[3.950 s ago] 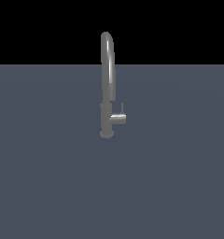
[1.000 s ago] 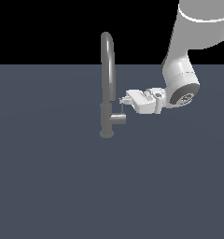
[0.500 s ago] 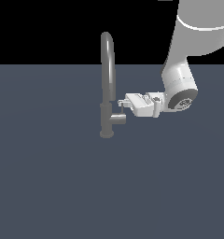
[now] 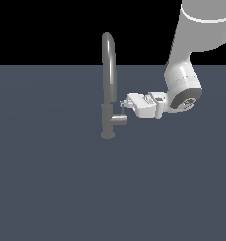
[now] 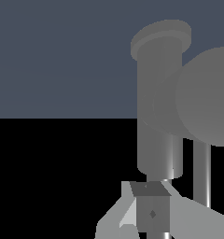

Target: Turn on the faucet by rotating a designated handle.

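The faucet [image 4: 108, 80] stands upright on the dark floor, a slim grey tap with a high arched spout. Its handle [image 4: 118, 119] is a short stub that sticks out of the lower body toward the exterior view's right, with a thin lever [image 4: 123, 109] rising from its end. My gripper [image 4: 123, 104] comes in level from the exterior view's right, tips at the top of that lever. In the wrist view the faucet body [image 5: 158, 102], the handle's round end [image 5: 207, 98] and the lever [image 5: 201, 172] loom close. The gripper [image 5: 151, 205] shows no gap between its fingers and holds nothing.
A flat dark grey-blue floor [image 4: 49, 179] spreads around the faucet under a black background. My white arm [image 4: 183, 80] reaches down from the exterior view's upper right.
The arm, absent four seconds ago, has come in and the gripper has shifted slightly toward the exterior view's right at the lever. The handle shows no visible turn.
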Controlling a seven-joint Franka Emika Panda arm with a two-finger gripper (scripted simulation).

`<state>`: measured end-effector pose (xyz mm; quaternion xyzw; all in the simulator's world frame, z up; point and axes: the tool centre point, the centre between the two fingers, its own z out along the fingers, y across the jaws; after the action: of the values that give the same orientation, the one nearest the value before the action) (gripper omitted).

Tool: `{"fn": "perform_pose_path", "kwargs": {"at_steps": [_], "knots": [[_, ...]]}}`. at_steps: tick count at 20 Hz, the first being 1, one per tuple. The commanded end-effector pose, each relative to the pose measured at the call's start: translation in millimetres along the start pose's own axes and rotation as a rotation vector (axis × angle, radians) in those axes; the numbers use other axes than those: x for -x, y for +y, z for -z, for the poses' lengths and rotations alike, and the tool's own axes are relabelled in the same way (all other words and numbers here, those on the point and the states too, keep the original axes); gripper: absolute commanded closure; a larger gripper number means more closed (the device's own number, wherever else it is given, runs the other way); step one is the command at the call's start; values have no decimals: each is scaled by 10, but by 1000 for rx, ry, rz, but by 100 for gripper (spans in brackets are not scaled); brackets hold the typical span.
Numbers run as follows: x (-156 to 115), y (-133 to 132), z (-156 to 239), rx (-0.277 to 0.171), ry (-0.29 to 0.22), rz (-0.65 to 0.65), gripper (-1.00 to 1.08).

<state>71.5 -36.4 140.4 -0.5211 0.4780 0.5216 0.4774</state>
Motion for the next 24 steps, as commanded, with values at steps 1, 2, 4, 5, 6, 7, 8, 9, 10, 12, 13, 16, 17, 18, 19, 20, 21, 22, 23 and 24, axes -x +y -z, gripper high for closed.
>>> {"fn": "perform_pose_path", "kwargs": {"at_steps": [1,2,4,5,6,7,8,9,10,12,13,16,17,18,19,20,21,22,23,24], "knots": [[22,52,1,0,0,0,108],[31,74,1,0,0,0,108],[48,117,1,0,0,0,108],[57,140,2,0,0,0,108],[67,162,2,0,0,0,108],[76,185,2,0,0,0,108],[76,185,2,0,0,0,108],[49,155,3,-3,2,0,108],[49,181,4,-3,2,0,108],[50,234,3,-3,2,0,108],[50,261,4,-3,2,0,108],[50,344,4,-2,1,0,108],[51,371,3,-2,1,0,108],[51,400,4,-2,1,0,108],[51,428,2,-1,1,0,108],[51,458,4,-1,1,0,108],[51,487,2,-1,0,0,108],[51,516,3,-1,0,0,108],[51,516,3,-1,0,0,108],[87,446,0,-4,5,11,108]]}}
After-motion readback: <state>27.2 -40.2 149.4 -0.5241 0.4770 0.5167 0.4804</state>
